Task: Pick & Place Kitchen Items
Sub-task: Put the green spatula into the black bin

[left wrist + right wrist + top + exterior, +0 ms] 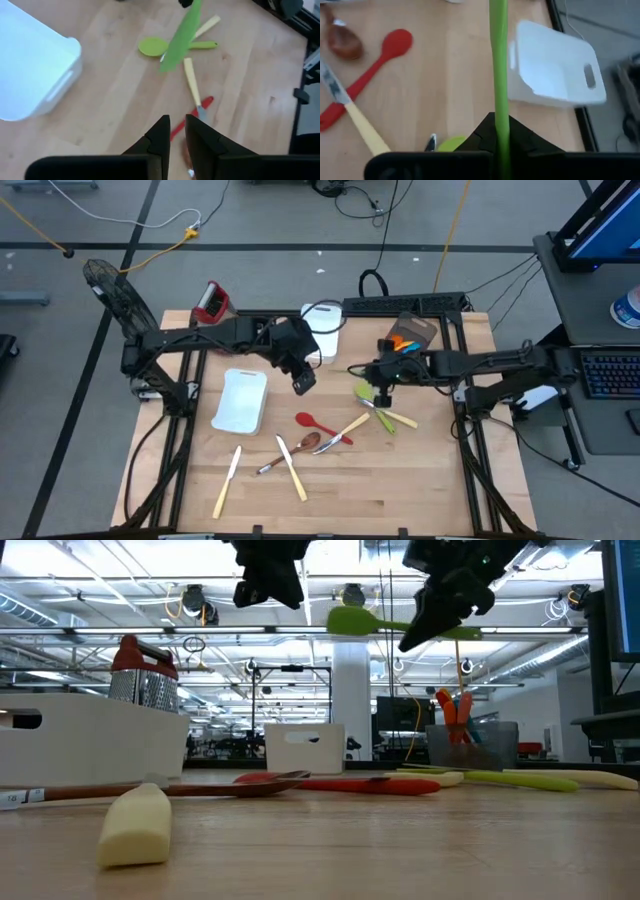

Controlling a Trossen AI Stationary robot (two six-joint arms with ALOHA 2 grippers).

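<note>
**Inspector:** Progress is partial. One long flat green plastic spatula (498, 60) is clear of the desk, clamped in the closed jaws of the right gripper (383, 392), which hangs over the right-centre of the light wooden desk (420, 480), above the green pieces lying there.

**Clerk:** And what lies unsorted?

**Inspector:** A fair number. On the desk: a red plastic spoon (312, 422), a brown wooden spoon (308, 443), a cream-handled knife (226, 479) near the front left, another cream knife (293, 470) beside it, a round lime-green spoon (155, 46) and a pale yellow-green utensil (397, 418) under the right arm. I judge most of the work remains.

**Clerk:** Anything already placed?

**Inspector:** Orange utensils (452, 707) stand in a dark bin (415, 332) at the back right. The white rectangular tray (240, 400) at left-centre looks bare; the white handled bin (555, 65) shows nothing inside from here.

**Clerk:** The other arm?

**Inspector:** The left gripper (302, 382) hangs mid-desk beside the tray, jaws slightly parted, holding nothing.

**Clerk:** Markings?

**Inspector:** None legible. The red-topped metal box grater (142, 680) shows no readable label.
</note>
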